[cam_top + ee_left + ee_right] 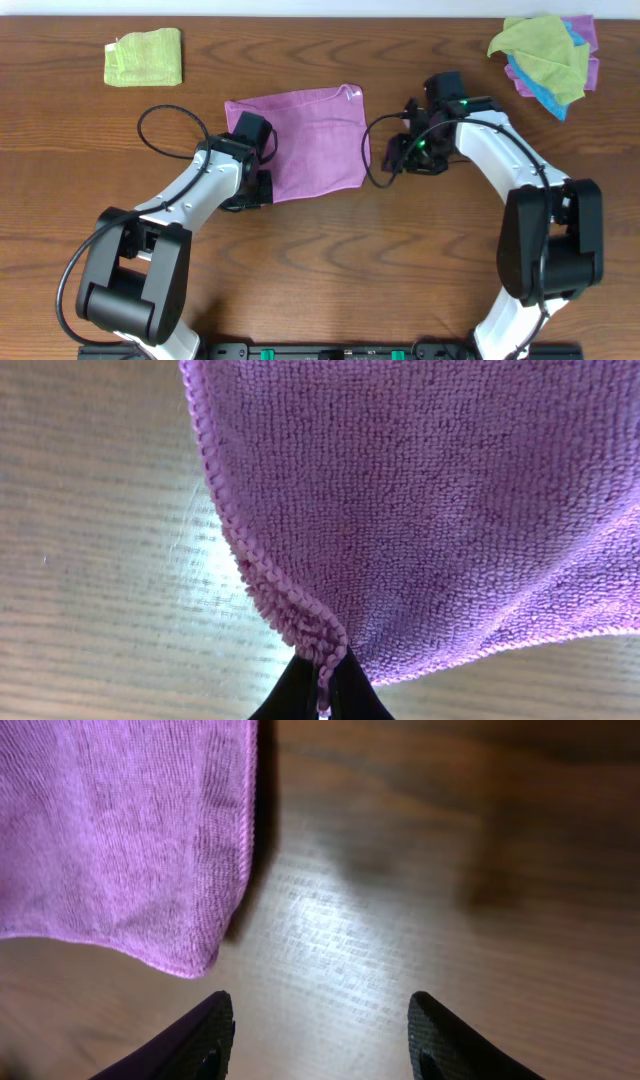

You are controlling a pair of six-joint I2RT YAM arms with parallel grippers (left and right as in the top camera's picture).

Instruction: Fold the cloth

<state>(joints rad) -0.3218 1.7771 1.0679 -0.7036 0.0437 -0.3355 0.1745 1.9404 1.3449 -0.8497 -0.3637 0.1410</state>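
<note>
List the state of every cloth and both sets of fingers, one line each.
purple cloth, lying mostly flat on the table, one corner pinched
left fingers, shut on the purple cloth's corner
right fingers, open, empty, over bare wood beside the purple cloth's edge
green cloth, folded, lying alone at the far left
cloth pile, crumpled heap of green, blue and purple at the far right
</note>
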